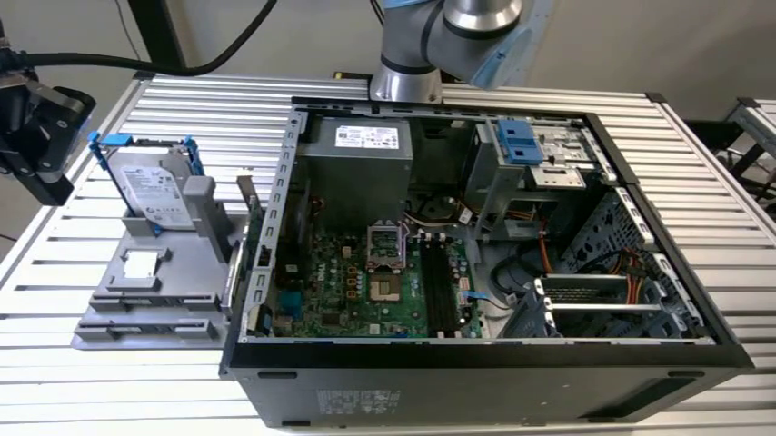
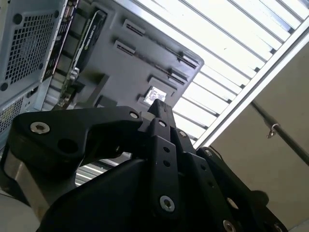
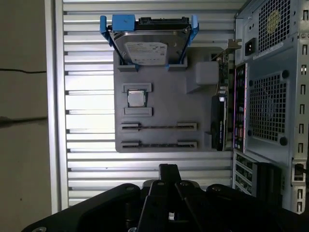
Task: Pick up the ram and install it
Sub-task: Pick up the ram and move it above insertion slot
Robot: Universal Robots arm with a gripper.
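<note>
Black claw (image 3: 168, 169), matte grey fixture tray (image 3: 164, 111) just beyond claw, silver hard drive (image 3: 149, 46) in blue frame (image 3: 120, 22) farther beyond, silver ribbed table (image 3: 87, 166) beneath claw, grey perforated case panel (image 3: 268, 108) beside claw, green motherboard (image 1: 352, 291) well apart from claw.

arm (image 1: 467, 27) cut off by top edge | gripper (image 3: 169, 169) body cropped at picture edge | tray slots (image 3: 159, 126) contents too thin to tell | case (image 1: 485, 395) front cropped

Exterior view: high, looking down on open case (image 1: 485, 381) and gray tray (image 1: 145, 300). Both wrist views: tight behind hand (image 3: 169, 169), facing same tray beyond hand; first square-on, second oblique.
</note>
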